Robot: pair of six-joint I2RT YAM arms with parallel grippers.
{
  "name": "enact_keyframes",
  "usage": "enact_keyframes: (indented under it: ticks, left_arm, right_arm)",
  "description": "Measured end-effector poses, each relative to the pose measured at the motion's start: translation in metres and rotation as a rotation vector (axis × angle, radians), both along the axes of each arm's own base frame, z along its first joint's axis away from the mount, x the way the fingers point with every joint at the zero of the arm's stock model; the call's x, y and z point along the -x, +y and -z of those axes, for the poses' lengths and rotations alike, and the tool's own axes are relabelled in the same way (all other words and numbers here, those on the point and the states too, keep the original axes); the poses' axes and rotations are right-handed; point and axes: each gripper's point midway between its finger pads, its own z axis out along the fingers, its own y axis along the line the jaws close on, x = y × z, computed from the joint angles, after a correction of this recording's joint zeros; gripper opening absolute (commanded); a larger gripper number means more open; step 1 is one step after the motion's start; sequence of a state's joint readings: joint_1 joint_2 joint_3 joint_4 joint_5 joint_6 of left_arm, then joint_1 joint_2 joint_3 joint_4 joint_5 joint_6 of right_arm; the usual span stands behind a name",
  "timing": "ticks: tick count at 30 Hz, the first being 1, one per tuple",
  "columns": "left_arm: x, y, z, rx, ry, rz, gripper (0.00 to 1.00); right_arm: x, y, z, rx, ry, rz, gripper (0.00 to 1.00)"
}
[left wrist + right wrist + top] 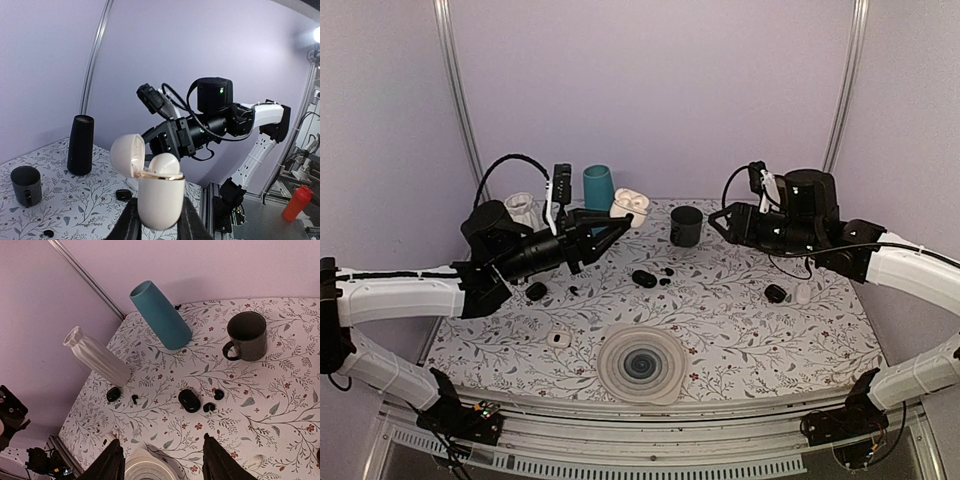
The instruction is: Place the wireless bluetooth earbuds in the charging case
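My left gripper [620, 216] [159, 220] is raised above the back left of the table, shut on a white charging case [631, 207] [160, 197]. The case stands upright with its lid [127, 155] flipped open, and a white rounded piece shows in its mouth. Two tiny black earbuds [218, 394] [209, 406] [665, 277] lie on the cloth beside a black oval case [189, 401] [643, 278]. My right gripper [164, 462] [722, 226] hangs high over the table's right side, open, with nothing between its fingers.
A second black case [113, 394] and a small black bud [134, 399] lie by the white ribbed vase [97, 357]. A teal cup [161, 315] and a dark mug [246, 336] stand at the back. A round ribbed disc [641, 364] lies near the front edge. A tall dark cylinder [80, 145] stands by the wall.
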State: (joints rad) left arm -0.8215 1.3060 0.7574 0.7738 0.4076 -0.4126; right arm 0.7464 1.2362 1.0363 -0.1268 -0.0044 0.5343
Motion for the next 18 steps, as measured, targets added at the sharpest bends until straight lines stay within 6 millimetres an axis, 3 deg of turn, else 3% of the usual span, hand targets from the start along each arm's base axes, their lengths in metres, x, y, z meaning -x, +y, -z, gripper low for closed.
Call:
enact_keyframes:
  ticks: [7, 18]
  left_arm:
    - [0.002, 0.008, -0.007, 0.003, -0.004, -0.01, 0.0]
    - [0.0, 0.009, -0.001, -0.015, 0.013, -0.014, 0.0]
  right_arm:
    - [-0.007, -0.025, 0.079, 0.148, 0.151, 0.027, 0.49]
    - [-0.014, -0.035, 0.193, 0.4, 0.327, -0.007, 0.37]
